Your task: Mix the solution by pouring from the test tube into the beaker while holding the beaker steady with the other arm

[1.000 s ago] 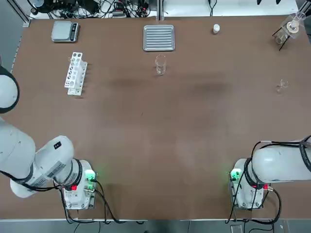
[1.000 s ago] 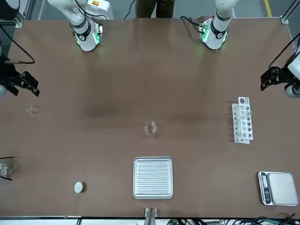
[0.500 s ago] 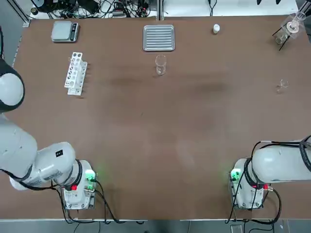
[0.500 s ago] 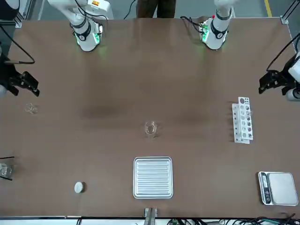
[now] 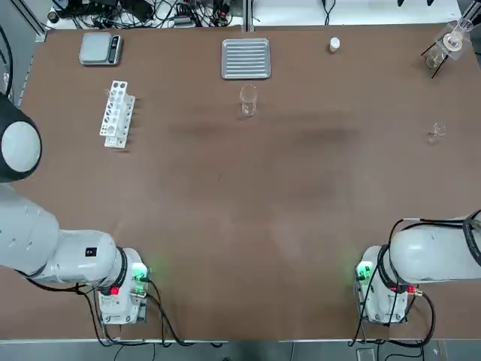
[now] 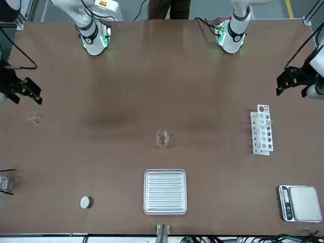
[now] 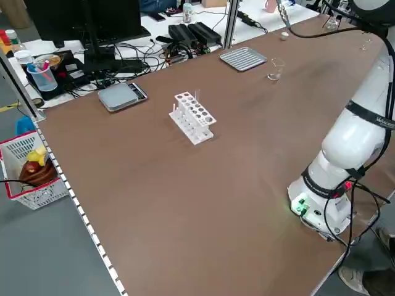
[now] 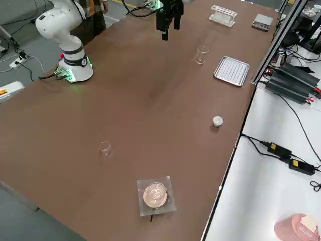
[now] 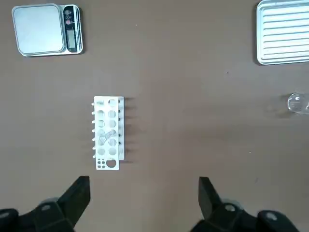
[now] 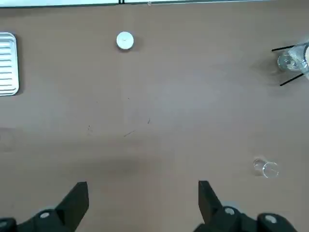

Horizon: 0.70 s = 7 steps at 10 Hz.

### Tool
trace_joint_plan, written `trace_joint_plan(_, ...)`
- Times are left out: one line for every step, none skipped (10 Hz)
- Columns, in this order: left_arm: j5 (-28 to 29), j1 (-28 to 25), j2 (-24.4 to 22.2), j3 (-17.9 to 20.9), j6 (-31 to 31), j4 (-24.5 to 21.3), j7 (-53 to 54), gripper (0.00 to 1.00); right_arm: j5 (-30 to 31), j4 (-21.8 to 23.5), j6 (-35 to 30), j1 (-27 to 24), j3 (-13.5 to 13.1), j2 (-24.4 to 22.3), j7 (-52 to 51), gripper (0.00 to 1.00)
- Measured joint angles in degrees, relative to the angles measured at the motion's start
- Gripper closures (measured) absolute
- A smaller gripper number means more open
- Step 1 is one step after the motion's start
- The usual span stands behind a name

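Left black two-finger gripper: fingers spread wide, nothing between them, touching nothing; it hangs high above the brown table, on the robot's side of the white plastic test-tube rack. In the front view it shows at the table's edge beside the rack.

Right black two-finger gripper: also wide apart and empty, raised over the table's other side, near the tiny clear glass vessel.

Hard to read: a clear tube seems to lie in the rack's holes, but glass against white plastic makes this uncertain. Whether the vessels hold liquid cannot be told. The left arm's upper links are cut off at the top view's edge.

The beaker, a small clear glass cylinder, stands upright, long axis vertical, mouth up, just on the robot's side of the ribbed metal tray, well apart from both grippers and from the rack. A small silver digital scale lies beyond the rack.
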<state>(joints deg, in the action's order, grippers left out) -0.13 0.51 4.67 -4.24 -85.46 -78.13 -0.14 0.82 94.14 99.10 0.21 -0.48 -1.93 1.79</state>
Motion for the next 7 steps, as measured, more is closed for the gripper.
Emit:
trace_joint_plan(-0.11, 0.59, -0.15, 0.79, 0.07, -0.01, 0.18, 0.01, 0.00, 0.02, 0.00, 0.00, 0.00, 0.00, 0.00, 0.00)
trace_joint_plan(-0.11, 1.45, -0.14, 1.54, 0.11, -0.11, 0.18, 0.01, 0.00, 0.04, 0.00, 0.00, 0.00, 0.00, 0.00, 0.00)
trace_joint_plan(-0.11, 2.55, -0.14, 2.67, 0.13, -0.28, 0.20, 0.01, 0.00, 0.04, 0.01, -0.01, -0.01, 0.01, 0.00, 0.00)
trace_joint_plan(-0.11, 3.37, -0.14, 3.60, 0.13, -0.43, 0.23, 0.01, 0.00, 0.04, 0.01, -0.01, -0.02, 0.01, 0.00, 0.00)
trace_joint_plan(-0.11, 3.53, -0.14, 3.87, 0.13, -0.49, 0.29, 0.01, 0.00, 0.04, 0.01, -0.02, -0.03, 0.01, 0.01, 0.00)
trace_joint_plan(-0.11, 3.61, -0.14, 3.93, 0.13, -0.50, 0.32, 0.01, 0.00, 0.04, 0.04, -0.05, -0.08, 0.01, 0.01, 0.00)
trace_joint_plan(-0.11, 3.76, -0.14, 3.95, 0.13, -0.50, 0.32, 0.01, 0.00, 0.04, 0.05, -0.08, -0.14, 0.01, 0.01, 0.00)
